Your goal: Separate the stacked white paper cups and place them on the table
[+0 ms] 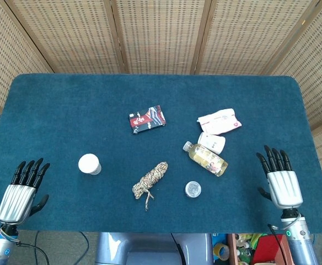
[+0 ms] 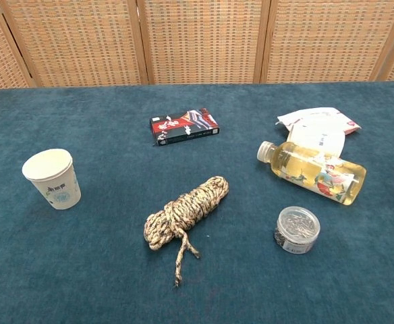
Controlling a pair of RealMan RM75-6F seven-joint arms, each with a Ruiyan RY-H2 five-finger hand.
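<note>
One white paper cup (image 1: 89,164) (image 2: 52,178) stands upright, mouth up, on the left part of the blue table. The other white paper cup (image 1: 212,142) (image 2: 318,140) lies on its side between the bottle and the white packet. My left hand (image 1: 21,191) hovers at the table's front left corner, fingers spread, holding nothing. Near the front right edge my right hand (image 1: 281,183) is also spread and empty. Neither hand shows in the chest view.
A lying bottle of yellow liquid (image 1: 206,158), a white packet (image 1: 219,121), a small round tin (image 1: 192,189), a coiled rope (image 1: 150,179) and a red-and-black box (image 1: 147,119) lie on the blue table (image 1: 67,105). Wicker screens stand behind it.
</note>
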